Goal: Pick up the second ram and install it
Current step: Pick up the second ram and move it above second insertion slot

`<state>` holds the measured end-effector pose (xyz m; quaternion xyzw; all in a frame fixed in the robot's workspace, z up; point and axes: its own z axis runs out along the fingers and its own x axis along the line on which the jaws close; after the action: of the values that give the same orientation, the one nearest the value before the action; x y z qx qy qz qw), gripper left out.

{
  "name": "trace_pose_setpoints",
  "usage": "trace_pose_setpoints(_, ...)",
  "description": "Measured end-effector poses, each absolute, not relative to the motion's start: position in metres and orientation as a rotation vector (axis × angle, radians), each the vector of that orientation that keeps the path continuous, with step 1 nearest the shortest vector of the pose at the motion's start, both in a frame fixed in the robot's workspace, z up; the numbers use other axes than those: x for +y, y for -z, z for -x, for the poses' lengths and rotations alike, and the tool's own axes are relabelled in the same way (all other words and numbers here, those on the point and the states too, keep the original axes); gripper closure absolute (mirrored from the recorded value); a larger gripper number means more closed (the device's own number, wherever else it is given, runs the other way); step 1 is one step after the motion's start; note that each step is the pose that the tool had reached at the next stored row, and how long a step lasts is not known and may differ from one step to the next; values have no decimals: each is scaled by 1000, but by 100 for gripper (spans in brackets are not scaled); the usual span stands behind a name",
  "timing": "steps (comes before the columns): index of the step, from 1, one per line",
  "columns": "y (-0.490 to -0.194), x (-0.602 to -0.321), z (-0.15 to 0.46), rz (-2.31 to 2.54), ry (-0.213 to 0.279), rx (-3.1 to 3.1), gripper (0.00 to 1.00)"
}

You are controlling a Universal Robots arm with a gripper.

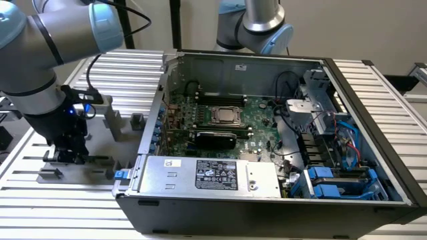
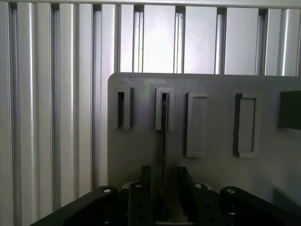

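Honestly, the gripper (image 2: 163, 173) is hanging over the grey holder tray (image 2: 136, 150) with its fingers (image 2: 146, 181) spread either side of the second ram (image 2: 163, 136), which is standing edge-on in its slot, and I'm thinking an uneven squeeze could be tilting or jamming that thin strip.

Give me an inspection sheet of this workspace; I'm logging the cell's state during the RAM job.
Surface: slatted aluminium table carrying a grey holder plate.
Job's things: second ram stands edge-on in a holder slot; open computer case at the exterior view's right.
Clutter: grey holder blocks on the plate.
Grippers: gripper open, straddling the ram.
Cables: black cable loops off the arm; wires inside the case.
Surroundings: second arm's base behind the case.
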<state>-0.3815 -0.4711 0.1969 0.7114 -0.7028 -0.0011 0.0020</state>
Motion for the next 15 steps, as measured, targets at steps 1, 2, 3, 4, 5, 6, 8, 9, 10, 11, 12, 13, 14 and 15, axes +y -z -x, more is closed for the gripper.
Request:
trace_pose_setpoints(1, -197, -471, 381, -2232, 3, -2205, 100)
trace_pose_setpoints(2, -197, -471, 381, -2232, 3, -2205, 100)
trace_pose_setpoints(3, -197, -471, 381, -2232, 3, -2205, 100)
trace_pose_setpoints(4, -197, -471, 381, -2232, 3, -2205, 100)
trace_pose_setpoints(5, -197, -471, 381, -2232, 3, -2205, 100)
trace_pose_setpoints(6, -197, -471, 381, -2232, 3, -2205, 100)
trace_pose_setpoints(8, -197, -471, 381, -2232, 3, -2205, 100)
trace_pose_setpoints(9, -197, -471, 381, -2232, 3, -2205, 100)
trace_pose_setpoints(10, -197, -471, 381, -2232, 3, -2205, 100)
trace_pose_setpoints(11, -197, -471, 381, -2232, 3, -2205, 100)
trace_pose_setpoints(12, -197, -471, 381, -2232, 3, -2205, 100)
trace_pose_setpoints(13, -197, -471, 381, -2232, 3, -2205, 100)
trace_pose_setpoints(14, -197, -471, 381, -2232, 3, -2205, 100)
trace_pose_setpoints(15, -197, -471, 381, -2232, 3, -2205, 100)
